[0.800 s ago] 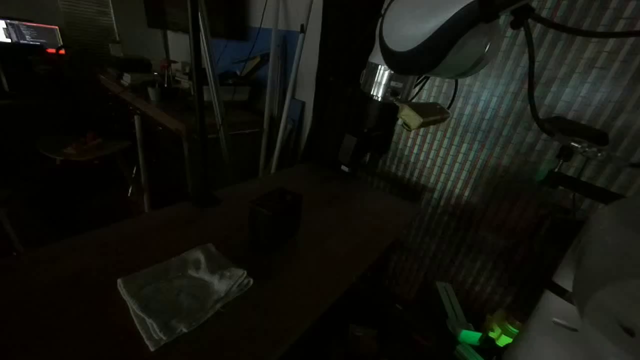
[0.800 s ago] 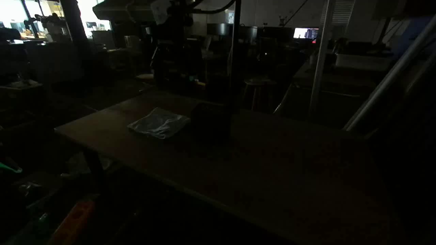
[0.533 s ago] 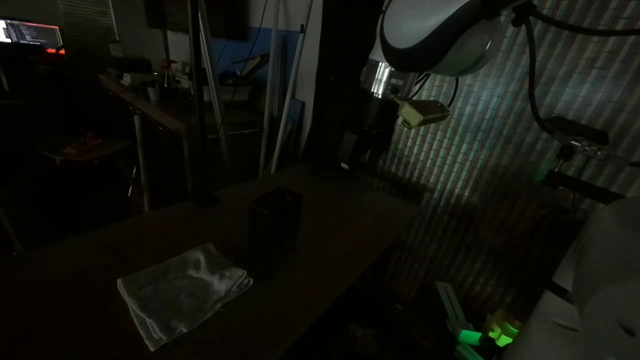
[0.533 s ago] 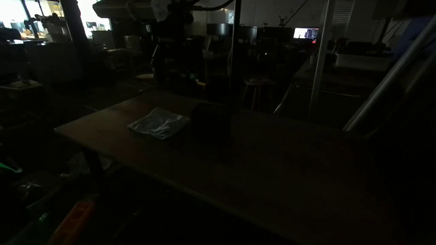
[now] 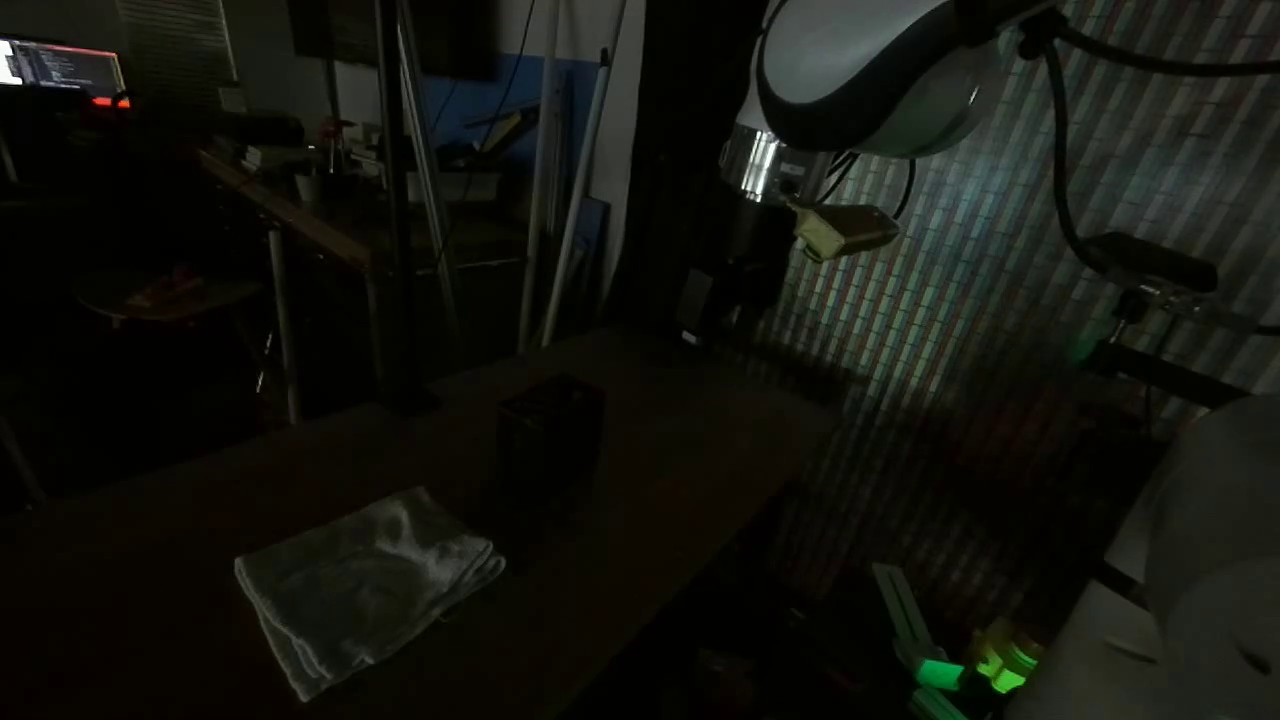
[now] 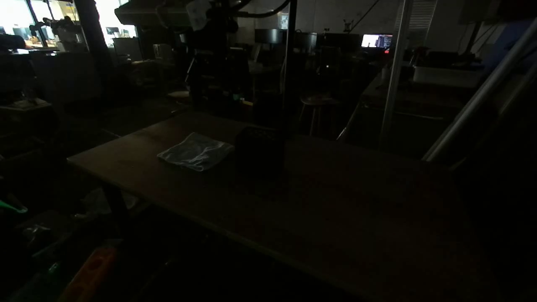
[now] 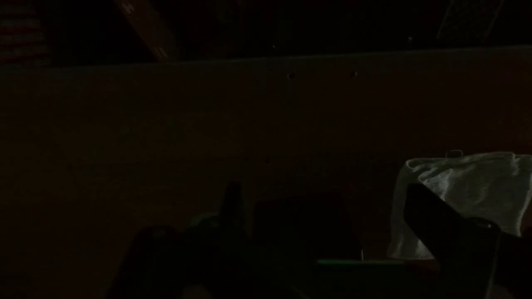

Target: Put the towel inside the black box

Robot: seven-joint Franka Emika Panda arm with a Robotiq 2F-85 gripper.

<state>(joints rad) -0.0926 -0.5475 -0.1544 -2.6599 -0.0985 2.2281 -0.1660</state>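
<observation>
The scene is very dark. A pale folded towel (image 5: 370,590) lies flat on the table; it also shows in an exterior view (image 6: 196,152) and at the right of the wrist view (image 7: 486,195). The black box (image 5: 550,440) stands upright beside the towel; it also shows in an exterior view (image 6: 260,151) and as a dark shape in the wrist view (image 7: 303,224). Its inside is too dark to see. My gripper (image 7: 322,191) is open, its fingers wide apart with nothing held. In an exterior view the gripper (image 5: 715,310) hangs above the table's far end, apart from box and towel.
The wooden table (image 6: 335,209) bears the box and towel. A patterned wall or curtain (image 5: 930,280) is beside the arm. Metal poles (image 5: 575,200) stand behind the table, and a dark upright post (image 5: 392,250) is at its back edge. An orange object (image 6: 90,272) is on the floor.
The arm has shifted very slightly, a touch lower than half a second ago. The towel and black box have not moved.
</observation>
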